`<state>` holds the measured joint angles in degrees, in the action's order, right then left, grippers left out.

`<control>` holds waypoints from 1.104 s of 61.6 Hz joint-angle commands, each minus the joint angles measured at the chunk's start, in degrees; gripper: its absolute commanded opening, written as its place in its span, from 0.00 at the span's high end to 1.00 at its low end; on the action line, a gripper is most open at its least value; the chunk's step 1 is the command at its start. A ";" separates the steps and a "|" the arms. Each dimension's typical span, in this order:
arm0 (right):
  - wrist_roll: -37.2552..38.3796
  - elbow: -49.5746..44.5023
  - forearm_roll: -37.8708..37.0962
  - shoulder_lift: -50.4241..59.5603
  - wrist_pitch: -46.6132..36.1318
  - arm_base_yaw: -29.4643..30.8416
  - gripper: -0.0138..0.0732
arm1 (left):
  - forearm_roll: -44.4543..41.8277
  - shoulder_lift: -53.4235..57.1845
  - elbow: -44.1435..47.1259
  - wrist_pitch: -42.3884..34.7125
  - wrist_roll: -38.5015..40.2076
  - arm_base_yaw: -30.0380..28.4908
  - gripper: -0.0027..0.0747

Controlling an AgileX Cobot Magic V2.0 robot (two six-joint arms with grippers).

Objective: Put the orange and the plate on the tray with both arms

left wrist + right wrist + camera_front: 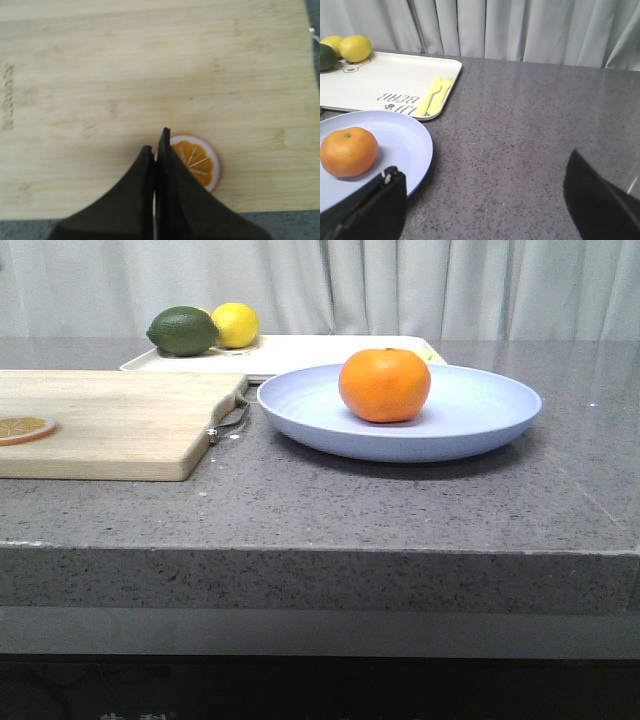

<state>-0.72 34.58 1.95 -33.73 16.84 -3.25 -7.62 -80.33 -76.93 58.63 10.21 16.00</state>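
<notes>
The orange (385, 385) sits in the pale lavender-blue plate (480, 405) on the grey counter, just in front of the cream tray (330, 350). Neither gripper shows in the front view. In the right wrist view the orange (348, 151) lies on the plate (405, 142), with the tray (385, 85) behind it. My right gripper (482, 172) is open and empty over bare counter beside the plate's rim. In the left wrist view my left gripper (155, 145) is shut and empty, over the wooden board.
A wooden cutting board (110, 420) lies at the left with a thin orange slice (22, 427), also seen in the left wrist view (197, 161). A lime (183, 330) and a lemon (235, 324) sit on the tray's far left. Yellow cutlery (434, 95) lies on the tray.
</notes>
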 commanded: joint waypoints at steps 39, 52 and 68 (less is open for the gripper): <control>-0.35 2.29 -0.09 -0.36 -4.08 0.35 0.10 | 2.07 53.07 44.86 -25.76 1.47 -8.87 0.99; -0.35 2.29 -0.09 -0.43 -4.09 0.35 0.10 | 7.14 69.02 52.00 -30.48 1.47 -8.87 0.99; -0.35 2.35 2.53 -6.02 -3.80 0.30 0.10 | 1.16 74.33 54.32 -35.85 0.11 -8.87 0.99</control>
<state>-0.72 34.58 3.36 -36.85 17.32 -3.25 -5.30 -5.49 -21.12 28.15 10.57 7.36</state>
